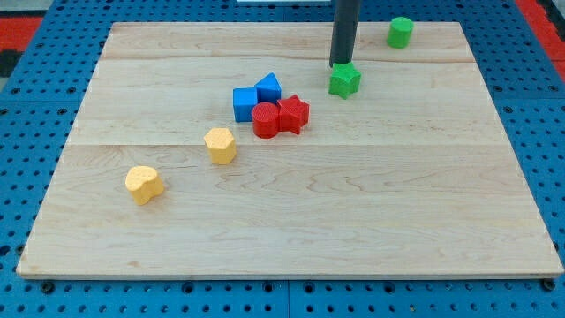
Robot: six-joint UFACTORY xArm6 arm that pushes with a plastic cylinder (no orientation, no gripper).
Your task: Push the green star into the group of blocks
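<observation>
The green star point(344, 80) lies on the wooden board point(291, 203) near the view's top, right of centre. My tip point(340, 64) stands right behind it on its top side, touching or nearly touching it. The group sits to the star's lower left: a blue cube point(244, 103), a second blue block point(268, 87), a red cylinder point(265, 120) and a red star point(294, 114), packed together. A small gap separates the green star from the red star.
A green cylinder point(400, 32) stands near the board's top right edge. A yellow hexagon block point(220, 145) lies left of centre and a yellow heart-like block point(143, 184) further to the lower left. Blue pegboard surrounds the board.
</observation>
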